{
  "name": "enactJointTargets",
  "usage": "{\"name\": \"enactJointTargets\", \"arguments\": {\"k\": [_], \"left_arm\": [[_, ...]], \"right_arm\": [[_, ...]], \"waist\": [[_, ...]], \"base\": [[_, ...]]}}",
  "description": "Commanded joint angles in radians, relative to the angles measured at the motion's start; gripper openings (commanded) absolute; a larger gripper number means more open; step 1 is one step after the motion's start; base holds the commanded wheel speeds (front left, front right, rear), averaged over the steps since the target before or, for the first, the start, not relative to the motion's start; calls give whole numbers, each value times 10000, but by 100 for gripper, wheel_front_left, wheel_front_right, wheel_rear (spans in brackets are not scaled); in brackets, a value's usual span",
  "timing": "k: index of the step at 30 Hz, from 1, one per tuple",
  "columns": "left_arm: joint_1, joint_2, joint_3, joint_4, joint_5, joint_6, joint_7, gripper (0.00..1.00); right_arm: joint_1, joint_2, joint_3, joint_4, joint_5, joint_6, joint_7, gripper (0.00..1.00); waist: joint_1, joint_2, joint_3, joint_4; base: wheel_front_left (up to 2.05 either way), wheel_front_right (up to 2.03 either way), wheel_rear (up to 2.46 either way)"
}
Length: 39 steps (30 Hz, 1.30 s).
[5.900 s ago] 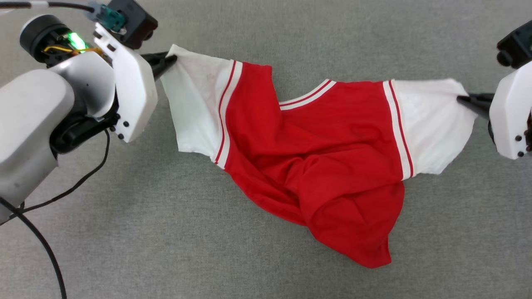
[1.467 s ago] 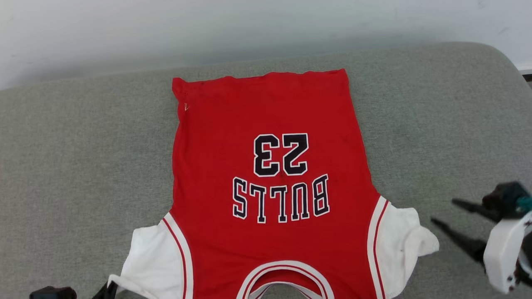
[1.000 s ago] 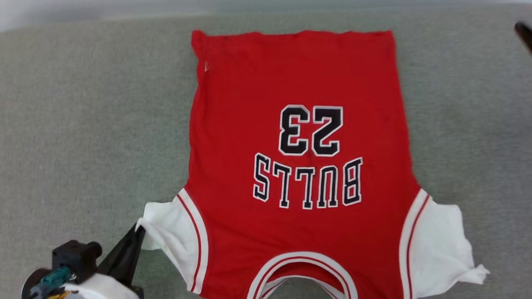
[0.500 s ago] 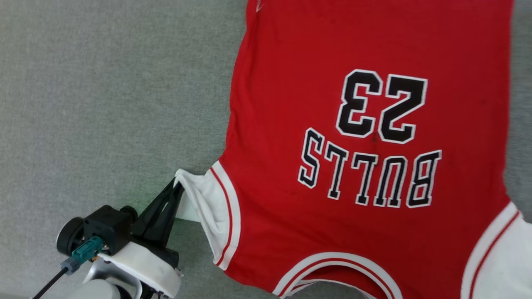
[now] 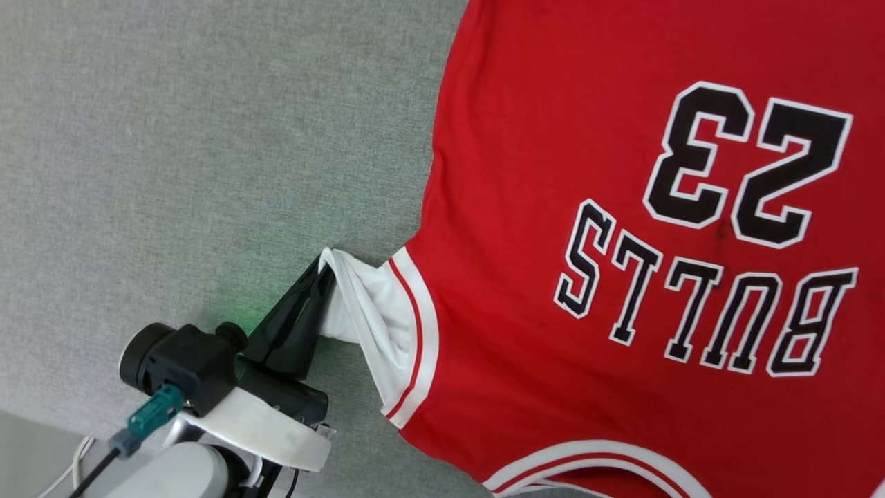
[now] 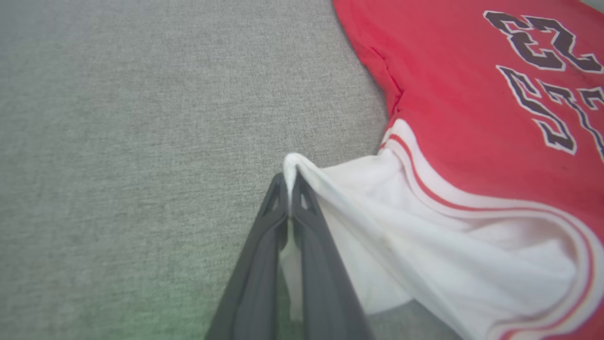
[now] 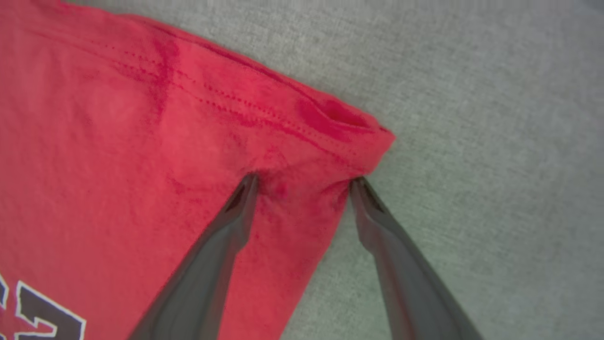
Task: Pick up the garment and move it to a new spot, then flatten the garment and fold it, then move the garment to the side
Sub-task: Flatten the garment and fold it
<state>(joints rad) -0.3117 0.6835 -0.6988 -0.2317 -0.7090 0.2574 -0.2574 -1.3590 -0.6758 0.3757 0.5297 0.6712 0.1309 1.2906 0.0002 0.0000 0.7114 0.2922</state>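
The garment (image 5: 594, 207), a red jersey T-shirt with white sleeves and black block lettering, lies face up on the grey cloth surface, collar toward the bottom of the head view. My left gripper (image 5: 323, 268) is shut on the edge of its white sleeve (image 5: 366, 311), pulling the sleeve into a fold; the left wrist view shows the gripper (image 6: 289, 182) pinching the sleeve (image 6: 424, 245). My right gripper (image 7: 302, 182) stands open over a hem corner of the garment (image 7: 188, 141), one fingertip pressing on the red cloth, the other at the cloth's edge.
Grey cloth surface (image 5: 173, 138) stretches out to the left of the shirt. Its front edge shows at the lower left corner of the head view, with pale floor (image 5: 28, 449) and cables beyond it.
The head view has swung toward my left gripper, so the shirt fills more of the picture. The sleeve stays pinched in my left gripper and has bunched closer to the red body.
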Motion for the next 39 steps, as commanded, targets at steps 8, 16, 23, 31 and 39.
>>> {"name": "enactJointTargets", "arguments": {"k": [8, 16, 23, 31, 39], "left_arm": [[-205, -278, 22, 206, 372, -221, -51, 0], [143, -98, 226, 304, 399, -189, -76, 0], [767, 245, 467, 226, 305, 30, -85, 0], [1543, 588, 576, 31, -23, 372, 44, 0], [2448, 852, 706, 98, -439, 610, 51, 0]], "right_arm": [[1634, 332, -180, -144, -678, -4, 573, 0], [1426, 480, -607, -802, -632, -4, -44, 0], [1919, 360, -67, -1401, 90, -5, -569, 0], [3454, -537, 505, -2680, 1490, -5, -1165, 0], [6295, -1873, 903, -4201, 2723, -5, -2075, 0]], "waist": [[-2, 0, 156, 90], [-2, 0, -728, -315], [-2, 0, -1986, -996], [-2, 0, -3164, -1752], [-2, 0, -4165, -2423]], "base": [[0, 0, 0], [0, 0, 0], [0, 0, 0], [0, 0, 0], [0, 0, 0]]}}
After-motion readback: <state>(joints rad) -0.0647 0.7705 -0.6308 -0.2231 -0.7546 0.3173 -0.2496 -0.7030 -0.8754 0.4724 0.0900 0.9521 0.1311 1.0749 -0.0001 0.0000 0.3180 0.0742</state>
